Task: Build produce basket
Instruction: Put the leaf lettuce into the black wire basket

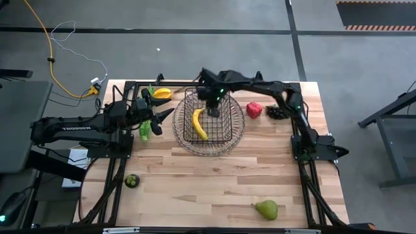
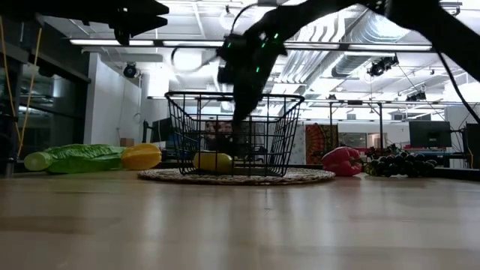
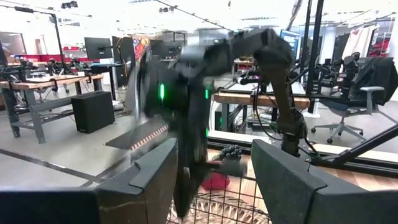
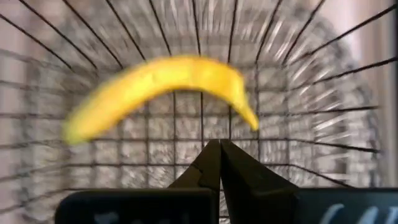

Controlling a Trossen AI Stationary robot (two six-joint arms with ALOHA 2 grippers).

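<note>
High view first, and I read the table from my left edge across. The left gripper [image 1: 164, 113] hangs above the table's left side, just short of the basket [image 1: 224, 133]; its fingers stand partly apart with nothing between them. That arm covers much of the long green leafy bunch [image 1: 145, 129], so I only see its pale end and a strip of green. Behind the arm lies the yellow-orange star fruit [image 1: 162, 93], and nearer the front edge sits the small dark green round fruit [image 1: 132, 180], well apart from everything.

In the middle, the basket holds the banana [image 1: 199, 123], lying on the mesh floor. The right gripper [image 1: 212, 112] is down inside the basket beside the banana; in the right wrist view its fingers [image 4: 214, 163] are pressed together, holding nothing, with the banana [image 4: 158, 87] lying just beyond them, smeared by motion blur. In the low view the banana shows through the mesh.

Further right, the red pepper [image 1: 254, 110] sits just outside the basket rim. The dark grapes [image 1: 276, 113] are hard to make out under the right arm. The green pear [image 1: 266, 209] lies alone near the front right.
</note>
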